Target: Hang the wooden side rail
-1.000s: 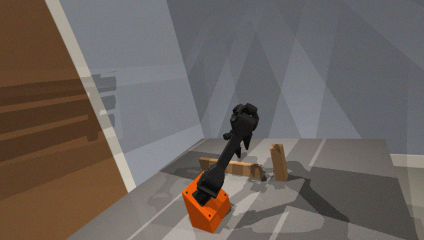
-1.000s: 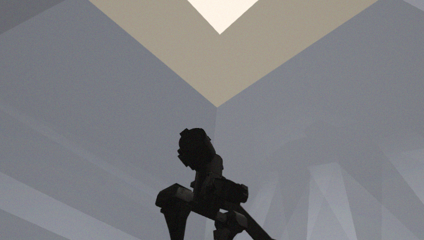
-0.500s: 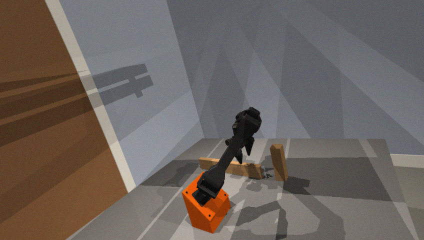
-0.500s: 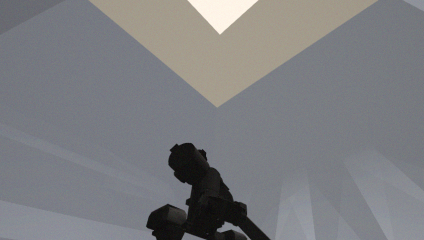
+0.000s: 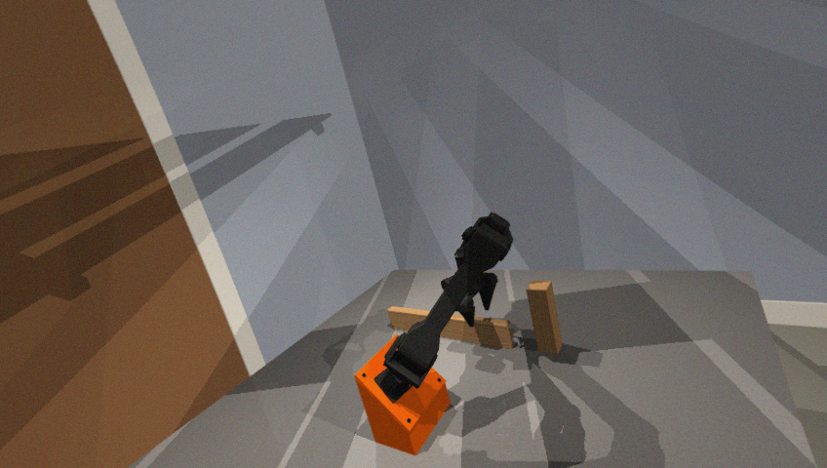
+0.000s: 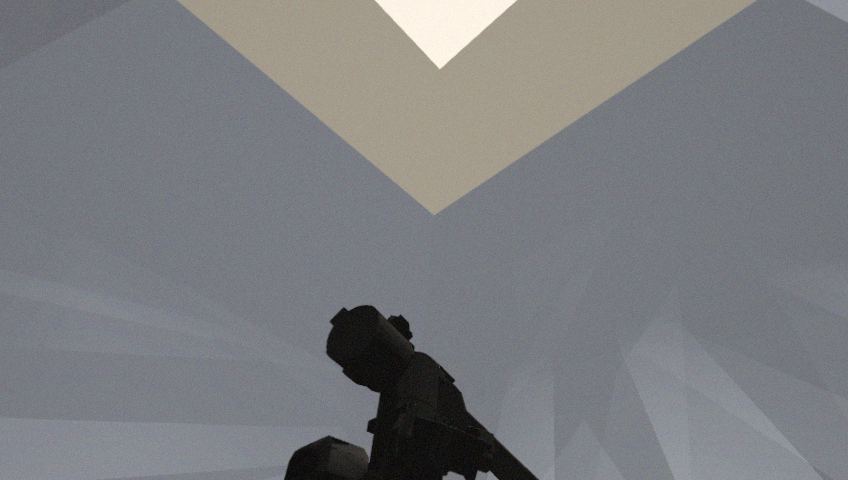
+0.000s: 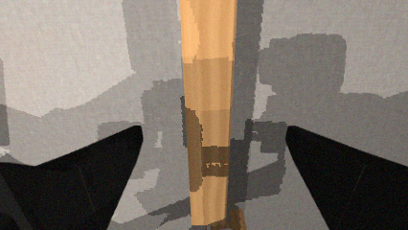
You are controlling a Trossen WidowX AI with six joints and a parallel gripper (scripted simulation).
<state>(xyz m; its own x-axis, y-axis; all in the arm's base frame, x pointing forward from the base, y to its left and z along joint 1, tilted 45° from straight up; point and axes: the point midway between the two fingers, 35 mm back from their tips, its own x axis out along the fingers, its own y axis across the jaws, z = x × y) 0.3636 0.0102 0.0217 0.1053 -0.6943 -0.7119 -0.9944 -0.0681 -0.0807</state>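
black gripper (image 5: 478,316) (image 7: 214,132), jaws wide open, holding nothing, above the rail; one gripper, one wooden rail (image 5: 481,333) (image 7: 208,86), one upright post (image 5: 544,319).

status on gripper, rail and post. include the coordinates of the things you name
gripper (image 5: 478,316) (image 7: 214,132) open, empty, above rail; rail (image 5: 475,333) (image 7: 207,86) on table (image 5: 638,394), not hung; post (image 5: 544,319) upright off its end; nothing visible blocking gripper

Your tan wooden rail (image 5: 475,333) (image 7: 208,86) shows faint grain; your black arm (image 5: 444,304) (image 6: 416,392) tops a bright orange base (image 5: 387,418).
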